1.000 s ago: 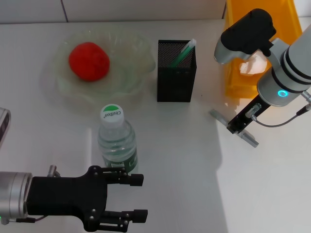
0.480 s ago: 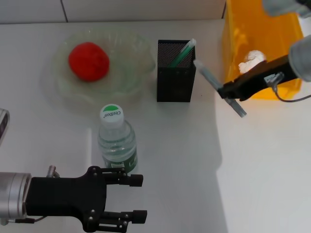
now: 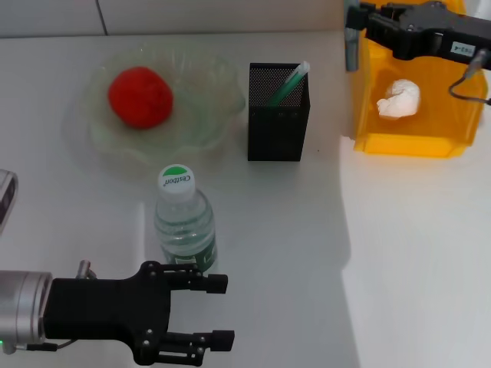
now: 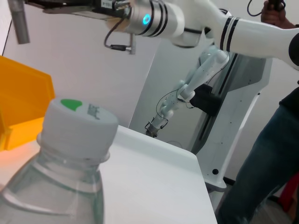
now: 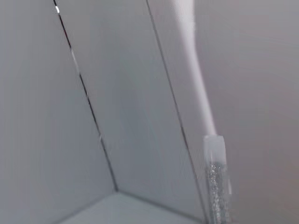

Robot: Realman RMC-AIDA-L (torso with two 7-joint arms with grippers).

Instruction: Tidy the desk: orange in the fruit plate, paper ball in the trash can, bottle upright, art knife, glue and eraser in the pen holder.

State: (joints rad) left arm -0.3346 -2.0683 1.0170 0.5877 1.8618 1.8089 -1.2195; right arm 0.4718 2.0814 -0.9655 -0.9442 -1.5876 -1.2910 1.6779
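Knife (image 3: 352, 42), pinched by the right gripper (image 3: 360, 31), is being carried above the desk toward the pen holder (image 3: 278, 115).

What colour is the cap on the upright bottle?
White with a green spot on top; the bottle cap shows best in the head view.

left gripper (image 3: 219, 310): black, ribbed fingers, small screws, silver wrist cuff | right gripper (image 3: 354, 31): black body, white label, grey cable | right arm: white shells, black bands, cyan ring light
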